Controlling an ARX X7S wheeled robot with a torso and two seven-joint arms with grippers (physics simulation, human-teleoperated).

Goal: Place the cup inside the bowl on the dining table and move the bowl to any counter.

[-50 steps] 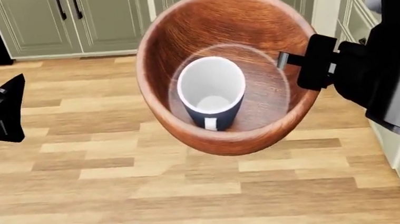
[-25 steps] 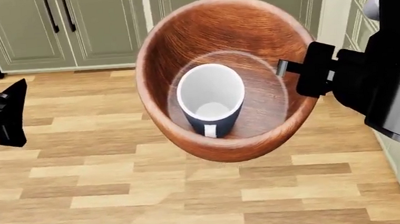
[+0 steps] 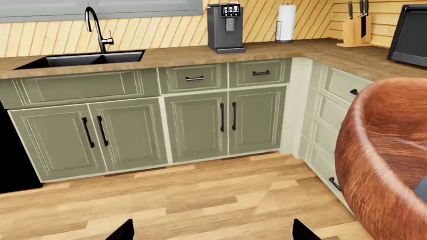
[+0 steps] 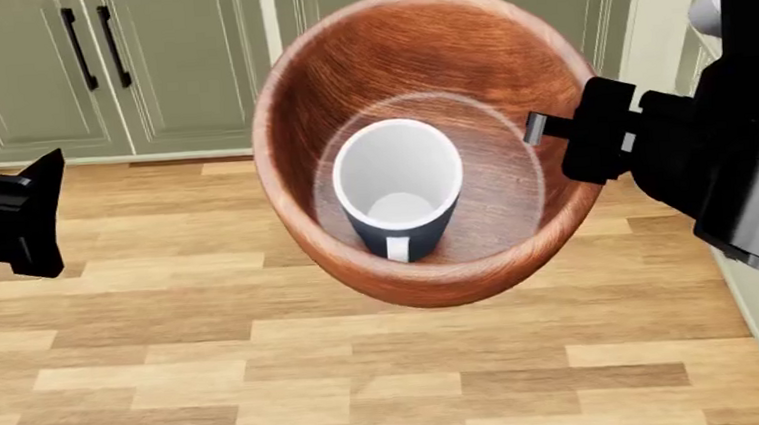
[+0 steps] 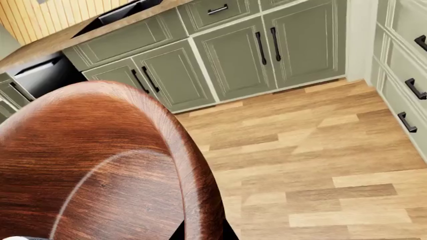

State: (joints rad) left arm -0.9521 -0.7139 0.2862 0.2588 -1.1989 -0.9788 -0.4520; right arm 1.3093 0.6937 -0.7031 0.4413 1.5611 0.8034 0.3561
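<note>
**Bowl and mug carried in the air above the kitchen floor**

Nearest in the head view, the right gripper (image 4: 550, 128) clamps the right-hand rim of the large deep round bowl of reddish-brown wood (image 4: 344, 85), one finger reaching inside the wall, and holds it up over the light wood-plank floor (image 4: 298, 379). The bowl touches no surface. The small blue-grey mug with a white interior (image 4: 398, 186) stands upright on the bowl's bottom, its white-edged handle turned toward the camera.

The left gripper (image 4: 17, 226) hangs well apart at the left and holds nothing; the left wrist view shows its two dark fingertips (image 3: 122, 231) spread wide over the floor, with the bowl's outer wall (image 3: 380, 165) beside them.

Farther off stand sage-green cabinet doors with black handles (image 3: 193, 125). Above them runs the rough brown wooden plank worktop (image 3: 187, 55), with a black inset sink (image 3: 80, 59) and black faucet (image 3: 97, 27), a grey coffee machine (image 3: 225, 27), a white paper-towel roll (image 3: 286, 22) and a wooden knife block (image 3: 353, 30).
</note>
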